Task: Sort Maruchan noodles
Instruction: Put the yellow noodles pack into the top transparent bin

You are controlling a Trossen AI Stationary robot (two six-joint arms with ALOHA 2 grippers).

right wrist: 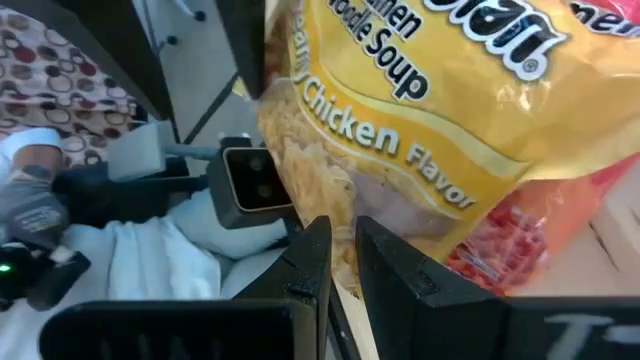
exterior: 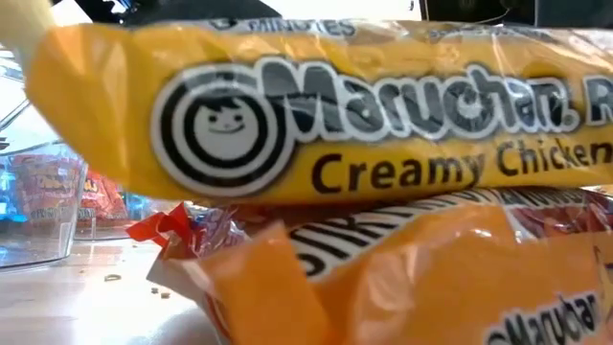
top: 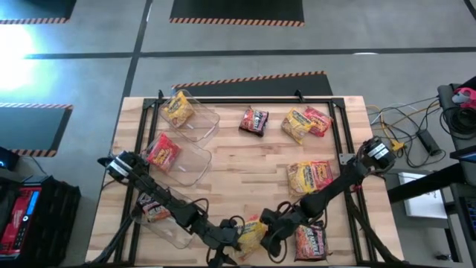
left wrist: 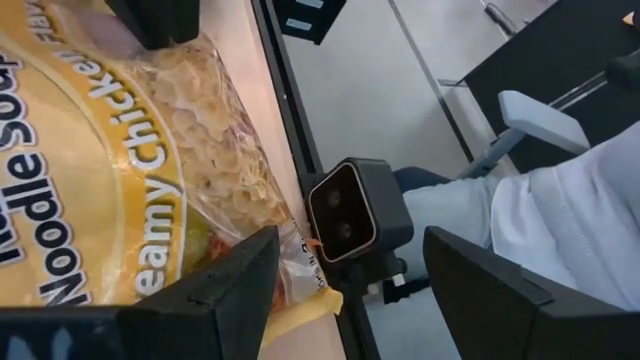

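Note:
A yellow Creamy Chicken Maruchan noodles packet (top: 253, 232) sits at the middle of the table's near edge, filling the low view (exterior: 335, 105) above an orange packet (exterior: 402, 278). My right gripper (right wrist: 338, 262) is shut on its edge, coming from the right. My left gripper (left wrist: 350, 300) comes from the left and stands open at the packet's other end (left wrist: 250, 200). One of its fingers (left wrist: 235, 285) is over the packet's corner; whether it touches I cannot tell. Other noodle packets lie on the table: a dark one (top: 254, 120), a yellow and red pair (top: 305, 123), another pair (top: 311, 176) and a red one (top: 311, 240). My right gripper pinches the yellow packet by the edge at its clear end (right wrist: 322, 215), where the noodles show through, between its two shut fingers. The fingers slant down from the table's right. The packet stretches away from them over a red-orange packet (right wrist: 520, 240); whether it is lifted clear I cannot tell.
Three clear bins stand along the left: a far one (top: 201, 123) holding a yellow packet, a middle one (top: 190, 164) holding a red one, and a near one (top: 167, 227). A small black camera (left wrist: 350, 210) sits at the near edge. A seated person (left wrist: 560, 220) is beyond it.

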